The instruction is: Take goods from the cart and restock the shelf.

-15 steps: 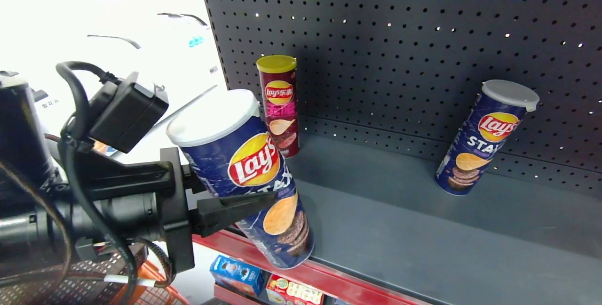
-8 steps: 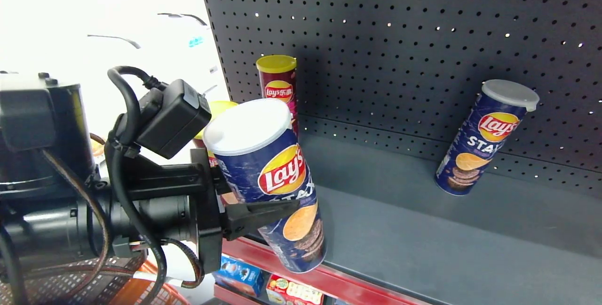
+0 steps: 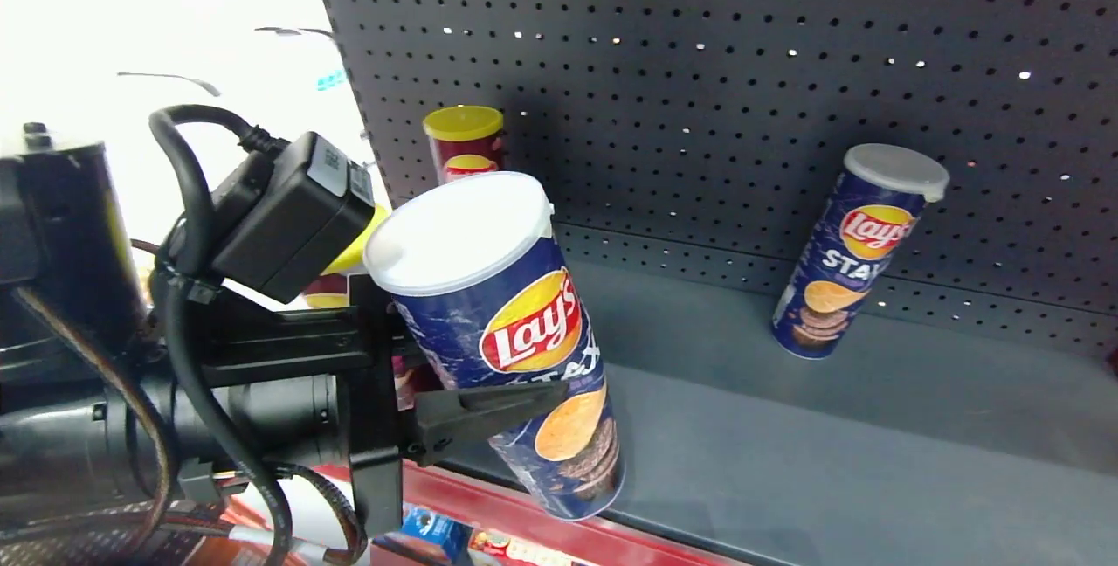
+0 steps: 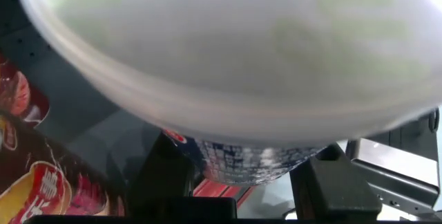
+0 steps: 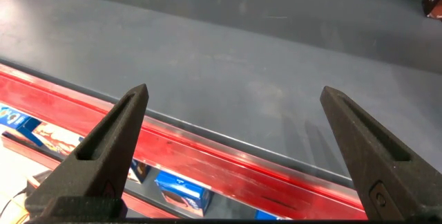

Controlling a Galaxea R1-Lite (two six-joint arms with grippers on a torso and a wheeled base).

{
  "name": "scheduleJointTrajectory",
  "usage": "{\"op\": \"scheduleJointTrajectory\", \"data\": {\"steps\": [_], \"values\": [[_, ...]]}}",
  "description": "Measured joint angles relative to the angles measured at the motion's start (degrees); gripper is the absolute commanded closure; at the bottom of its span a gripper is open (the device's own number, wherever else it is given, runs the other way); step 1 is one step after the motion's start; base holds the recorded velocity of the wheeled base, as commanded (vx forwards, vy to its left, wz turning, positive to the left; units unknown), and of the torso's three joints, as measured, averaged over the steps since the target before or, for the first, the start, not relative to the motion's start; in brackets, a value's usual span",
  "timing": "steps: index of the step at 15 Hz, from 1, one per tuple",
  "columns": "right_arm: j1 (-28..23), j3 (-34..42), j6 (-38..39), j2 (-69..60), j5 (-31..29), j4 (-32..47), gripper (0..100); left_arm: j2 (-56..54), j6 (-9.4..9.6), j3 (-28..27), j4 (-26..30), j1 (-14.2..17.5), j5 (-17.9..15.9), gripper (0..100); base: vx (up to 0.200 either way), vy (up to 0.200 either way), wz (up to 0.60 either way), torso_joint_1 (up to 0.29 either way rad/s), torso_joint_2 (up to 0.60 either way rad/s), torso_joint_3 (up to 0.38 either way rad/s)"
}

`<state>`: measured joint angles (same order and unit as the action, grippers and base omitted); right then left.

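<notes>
My left gripper (image 3: 489, 383) is shut on a blue chip can with a white lid (image 3: 515, 330). The can tilts, its base just over the front left edge of the grey shelf (image 3: 786, 452). In the left wrist view the white lid (image 4: 228, 65) looms close, with the blue can body (image 4: 255, 162) between the black fingers (image 4: 162, 182). A second blue chip can (image 3: 852, 251) stands in front of the pegboard at the shelf's back right. A maroon can with a yellow lid (image 3: 463, 142) stands at the back left, behind the held can. My right gripper (image 5: 238, 155) hangs open above the shelf's front.
The dark pegboard back wall (image 3: 699, 68) closes off the shelf's rear. A red front rail (image 5: 207, 155) runs along the shelf edge, with small boxes (image 5: 179, 186) on the level below. Bare grey shelf (image 5: 242, 65) lies between the two blue cans. Another maroon can (image 4: 27, 175) stands close by the held one.
My left gripper has carried the blue can to the right and inward over the shelf's front edge. The head camera has also shifted, so the whole scene sits further left.
</notes>
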<state>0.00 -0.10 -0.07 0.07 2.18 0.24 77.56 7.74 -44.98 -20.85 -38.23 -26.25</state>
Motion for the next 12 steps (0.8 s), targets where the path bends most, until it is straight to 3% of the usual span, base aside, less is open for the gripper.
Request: {"op": "scheduleJointTrajectory", "data": {"steps": [4, 12], "values": [[0.00, 0.00, 0.02, 0.00, -0.02, -0.09, 0, -0.11, 0.00, 0.02, -0.11, 0.00, -0.05, 100, 0.000, 0.000, -0.60, 0.002, 0.00, 0.001], [0.00, 0.00, 0.00, 0.00, 0.00, -0.06, 0, -0.94, -0.09, 0.28, -0.11, 0.96, 0.37, 100, 0.000, 0.000, 0.00, 0.000, 0.00, 0.000]]}}
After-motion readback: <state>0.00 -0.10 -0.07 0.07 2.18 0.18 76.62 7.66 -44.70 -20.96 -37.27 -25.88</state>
